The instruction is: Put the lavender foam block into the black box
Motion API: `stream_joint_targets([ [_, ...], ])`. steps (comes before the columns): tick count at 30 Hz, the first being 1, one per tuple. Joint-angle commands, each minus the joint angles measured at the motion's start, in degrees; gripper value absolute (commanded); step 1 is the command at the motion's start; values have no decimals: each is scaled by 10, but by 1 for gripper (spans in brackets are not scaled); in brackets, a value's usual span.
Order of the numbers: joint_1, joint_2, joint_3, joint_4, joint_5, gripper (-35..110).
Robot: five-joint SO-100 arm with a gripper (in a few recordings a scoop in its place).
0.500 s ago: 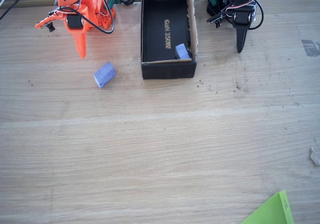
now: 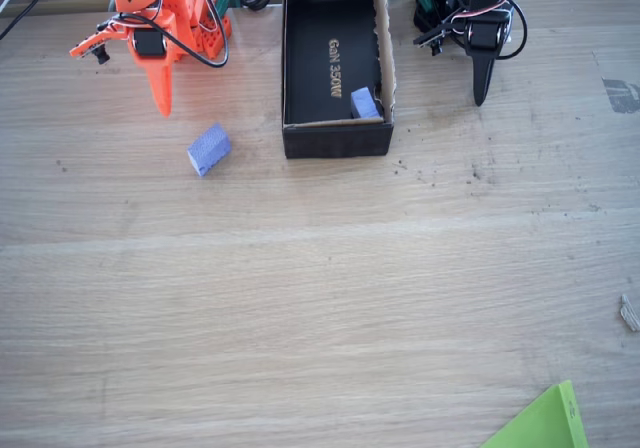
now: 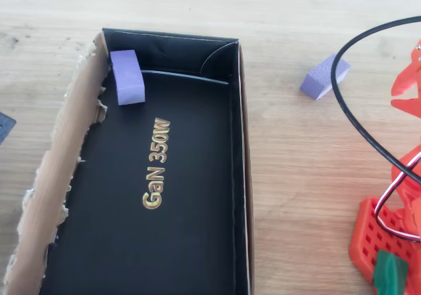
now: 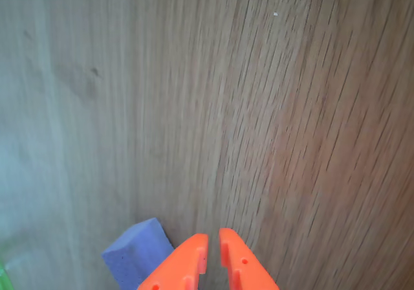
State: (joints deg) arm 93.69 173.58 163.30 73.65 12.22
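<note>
The lavender foam block (image 2: 208,149) lies on the bare wooden table, left of the black box (image 2: 335,140) in the fixed view. In the overhead view the lavender foam block (image 3: 324,76) lies to the left of the black box (image 3: 242,143). My orange gripper (image 2: 161,103) points down at the table, up and to the left of the block, apart from it. In the wrist view the gripper (image 4: 213,238) is shut with nothing in it, and the block (image 4: 139,251) sits just left of its fingers.
A second, similar lavender block (image 3: 126,76) stands inside the box against its end wall, near the torn brown edge (image 3: 62,170). A black cable (image 3: 358,130) arcs over the table beside my orange arm (image 3: 395,229). A green sheet corner (image 2: 545,423) lies at the front right.
</note>
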Motion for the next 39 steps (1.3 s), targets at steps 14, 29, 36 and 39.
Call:
stream_joint_targets([
  [14,0,6,-6,-26,134,0],
  [29,-30,-337,-299,6,113,0],
  [36,-38,-400,-396,60,122,0],
  [39,-38,-453,-441,74,123,0],
])
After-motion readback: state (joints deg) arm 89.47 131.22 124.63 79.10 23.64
